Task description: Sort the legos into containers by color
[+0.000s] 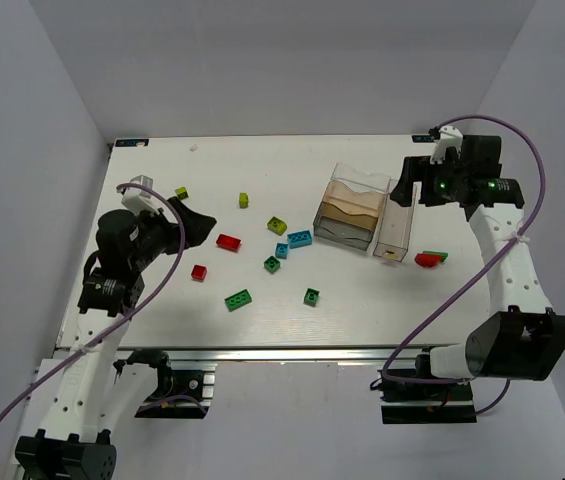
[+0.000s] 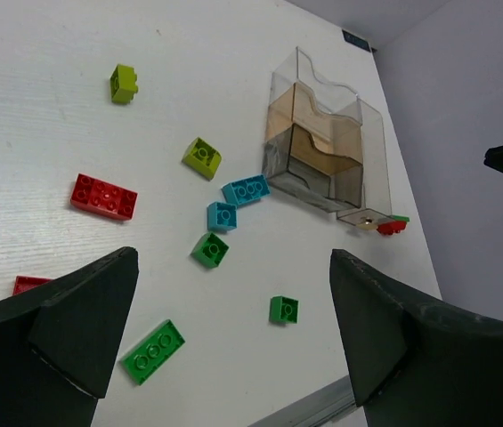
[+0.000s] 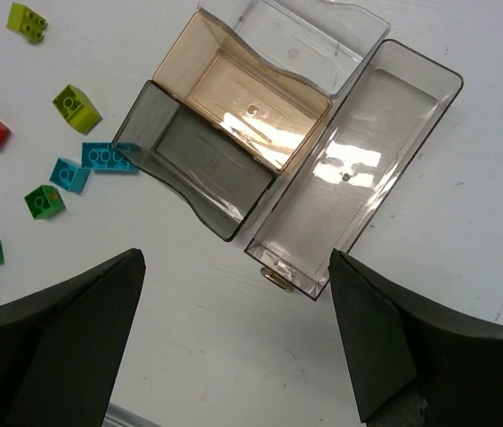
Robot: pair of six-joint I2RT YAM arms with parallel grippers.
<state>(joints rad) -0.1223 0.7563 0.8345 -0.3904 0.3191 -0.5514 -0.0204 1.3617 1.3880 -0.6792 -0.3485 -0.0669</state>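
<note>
While the left gripper [image 2: 233, 260] and right gripper [image 3: 235, 258] are spread apart and empty, huddled legos [image 1: 299, 239] left of the containers [image 1: 352, 210] could be grabbed two at once.

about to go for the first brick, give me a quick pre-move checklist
1. Left gripper open and empty: ok.
2. Right gripper open and empty: ok.
3. Containers upright, nothing inside: ok.
4. Room around the cyan brick next to the grey container: not ok, it sits tight against the wall.
5. Red brick and green brick beside the long container, joined or separate: cannot tell.
</note>
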